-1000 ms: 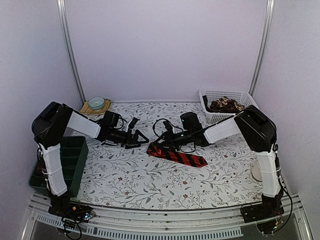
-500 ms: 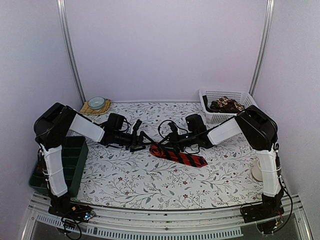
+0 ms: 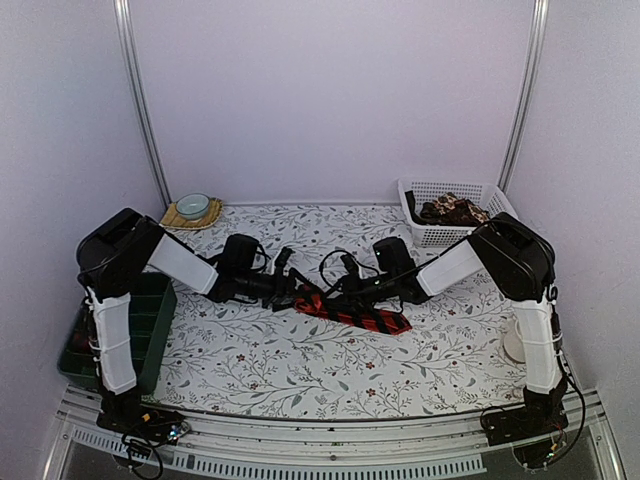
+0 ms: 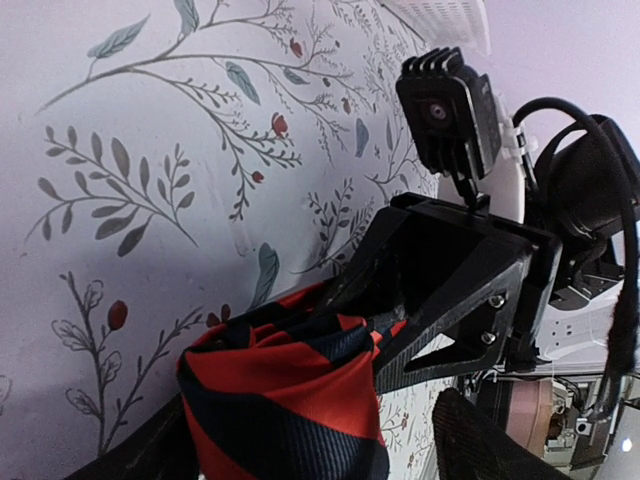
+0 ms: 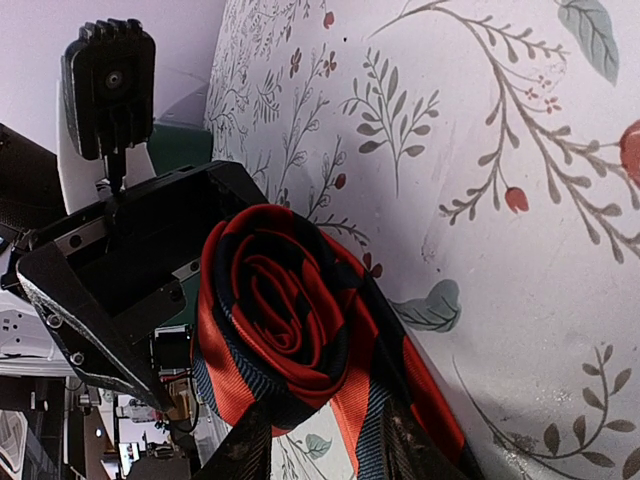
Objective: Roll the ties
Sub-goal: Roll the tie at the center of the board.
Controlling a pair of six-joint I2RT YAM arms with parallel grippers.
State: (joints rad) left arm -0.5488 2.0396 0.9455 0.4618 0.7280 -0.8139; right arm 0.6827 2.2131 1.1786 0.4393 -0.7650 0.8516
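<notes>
At the near edge, the two arm bases stand at the table's (image 3: 300, 375) front corners. The floral cloth between them is bare up to the middle, giving broad room on the near side. A green compartment tray (image 3: 152, 298) hangs over the left edge beside the left arm. A white disc (image 3: 511, 346) lies at the right edge by the right arm.

At mid-table the red tie with black stripes (image 3: 368, 318) lies flat, running on a slant toward the right. Its left end is wound into a coil (image 5: 285, 310). The right gripper (image 3: 338, 290) reaches in from the right and is part open at the tie, with bare cloth showing between its fingers (image 5: 242, 448) just behind the coil. The left gripper (image 3: 290, 290) comes in low from the left, nose to nose with the right one. Its fingers (image 4: 480, 440) are spread to either side of the coil, and on one side a gap shows between finger and fabric, so it is not gripping. The two grippers crowd the coil closely, leaving little room between them.

Beyond them the cloth is open to the back wall. A white basket (image 3: 440, 188) holding brown-patterned ties (image 3: 452, 209) sits in the far right corner. A bowl (image 3: 192, 205) on a yellow mat (image 3: 174, 219) sits in the far left corner.
</notes>
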